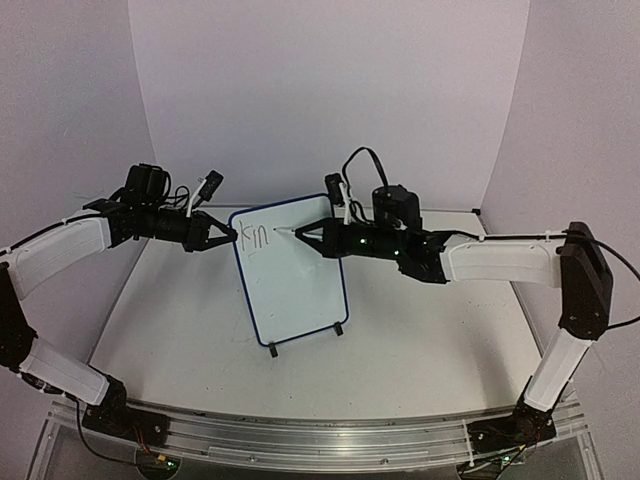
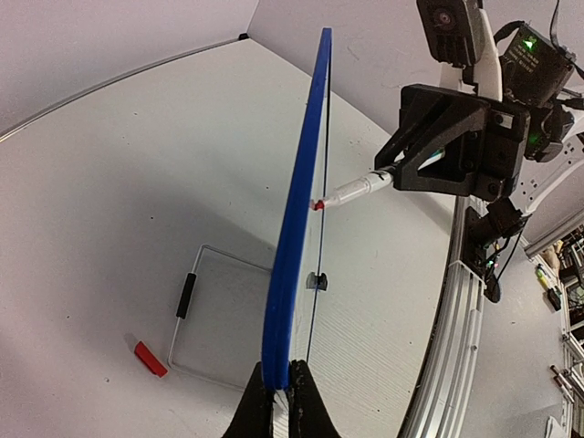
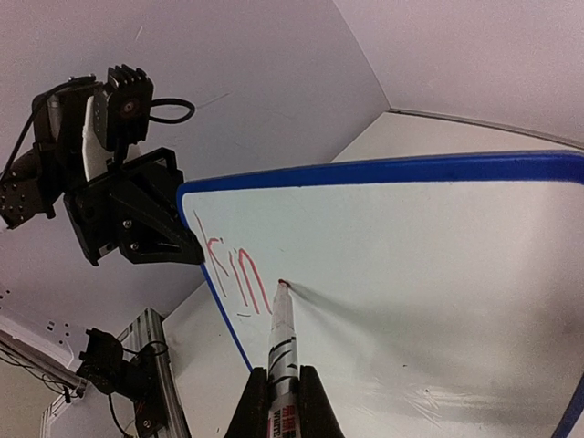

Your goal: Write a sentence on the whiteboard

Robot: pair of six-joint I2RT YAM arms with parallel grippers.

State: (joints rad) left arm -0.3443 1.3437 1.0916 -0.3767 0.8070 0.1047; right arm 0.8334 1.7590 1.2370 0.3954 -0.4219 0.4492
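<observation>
The whiteboard stands upright on two black feet in mid-table, blue-framed. My left gripper is shut on its upper left edge; the left wrist view shows the blue frame pinched between the jaws of the left gripper. My right gripper is shut on a white marker, whose red tip touches the board face. The sentence reads as the red letters "kin" near the top left corner, just left of the tip. From above, the right gripper points left at the letters.
Behind the board lie a red marker cap and a thin wire frame with a black sleeve. A metal rail carries both arm bases at the near edge. White walls close the back and sides.
</observation>
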